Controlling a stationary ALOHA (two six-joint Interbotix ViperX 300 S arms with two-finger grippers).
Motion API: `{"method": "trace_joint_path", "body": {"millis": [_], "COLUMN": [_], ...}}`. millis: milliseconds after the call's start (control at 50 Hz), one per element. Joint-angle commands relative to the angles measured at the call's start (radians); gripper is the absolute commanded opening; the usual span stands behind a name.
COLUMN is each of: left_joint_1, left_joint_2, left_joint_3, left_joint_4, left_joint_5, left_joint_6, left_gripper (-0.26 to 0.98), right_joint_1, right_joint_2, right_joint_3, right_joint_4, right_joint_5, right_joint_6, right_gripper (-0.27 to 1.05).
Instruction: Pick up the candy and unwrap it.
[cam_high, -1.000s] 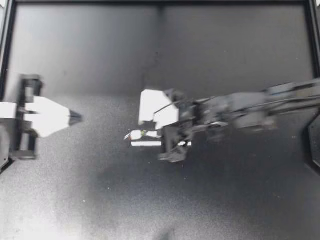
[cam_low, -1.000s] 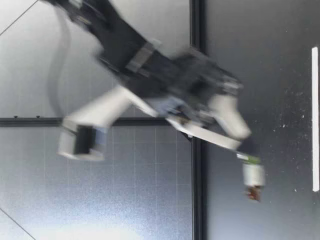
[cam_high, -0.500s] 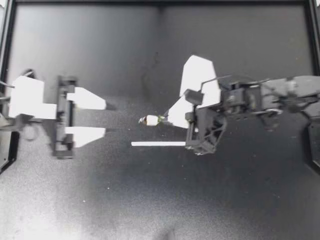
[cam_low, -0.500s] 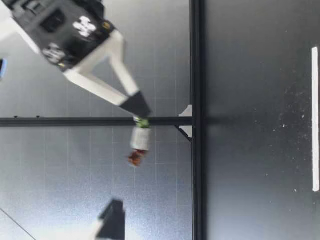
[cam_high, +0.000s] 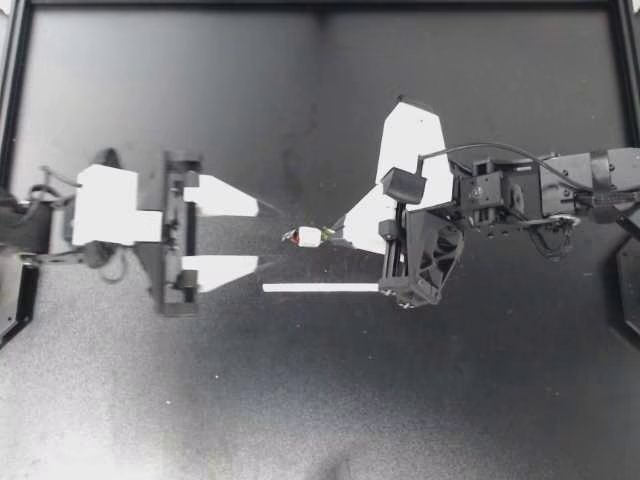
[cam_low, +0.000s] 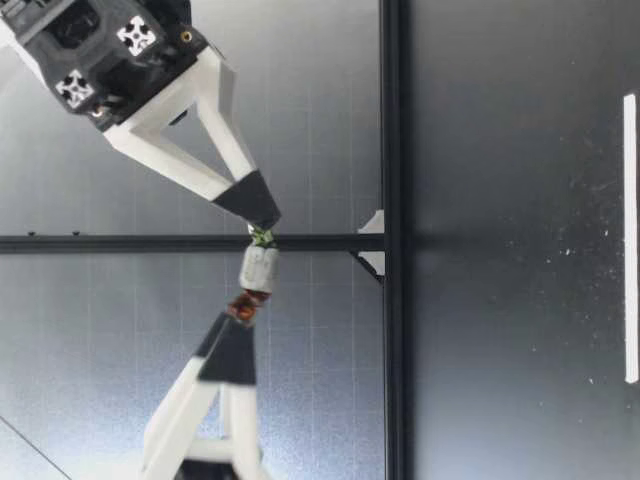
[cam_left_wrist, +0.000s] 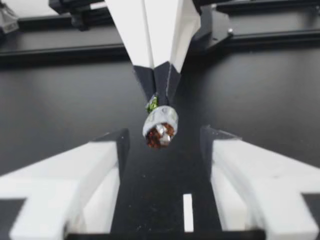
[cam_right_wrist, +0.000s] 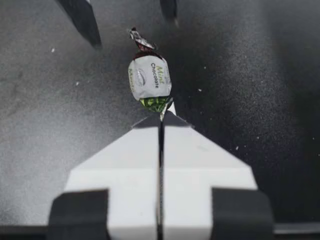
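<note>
Candy (cam_high: 308, 237) looks light and crinkly; my right gripper (cam_high: 337, 232) pinches one wrapper end, my spread left gripper (cam_high: 258, 235) should take the other.

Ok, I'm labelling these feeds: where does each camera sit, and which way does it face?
Top: overhead, facing straight down at the black table; both arms, open left gripper, right gripper pinching the white-wrapped candy.
Low: table height, facing across; both grippers.
Left wrist: along its open fingers.
Right wrist: along its shut fingers.
All four share the candy.

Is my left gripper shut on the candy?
No, the left gripper is open, its fingers standing clear on either side of the candy.
</note>
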Motion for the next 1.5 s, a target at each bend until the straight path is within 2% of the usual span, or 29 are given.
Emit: {"method": "trace_joint_path", "body": {"millis": [0, 180, 260, 340, 520, 600, 900, 1280, 1480], "left_joint_1": [0.003, 0.003, 0.003, 0.003, 0.003, 0.003, 0.002, 0.002, 0.002], "left_joint_2": [0.003, 0.005, 0.009, 0.009, -0.002, -0.003, -0.051, 0.025, 0.009], "left_joint_3": [-0.032, -0.032, -0.034, -0.034, -0.031, -0.025, 0.031, -0.048, -0.029], "left_joint_4": [0.000, -0.002, -0.006, -0.017, -0.025, -0.026, -0.071, -0.075, -0.075], "left_joint_5": [-0.008, -0.009, -0.008, -0.008, -0.014, -0.014, -0.020, -0.061, -0.066], "left_joint_6": [0.003, -0.006, -0.008, -0.008, -0.002, -0.006, -0.017, -0.015, -0.017], "left_gripper": [0.47, 0.46, 0.40, 0.28, -0.08, -0.15, -0.16, -0.16, -0.16], "right_joint_1": [0.003, 0.002, 0.002, 0.002, 0.003, 0.003, 0.003, 0.003, 0.003], "right_joint_2": [-0.031, -0.032, -0.032, -0.032, -0.029, -0.029, -0.089, -0.032, -0.074], "right_joint_3": [-0.014, -0.014, -0.012, -0.014, -0.011, -0.006, 0.074, 0.035, 0.081], "right_joint_4": [0.000, -0.002, -0.002, 0.000, 0.000, 0.000, 0.002, -0.020, -0.015], "right_joint_5": [-0.005, -0.008, -0.009, -0.009, -0.009, -0.011, -0.074, -0.206, -0.206], "right_joint_6": [0.002, 0.002, 0.002, 0.002, 0.002, 0.002, 0.003, -0.037, -0.028], "right_gripper": [-0.20, -0.20, -0.20, -0.20, -0.20, -0.20, -0.20, -0.20, -0.20]}}
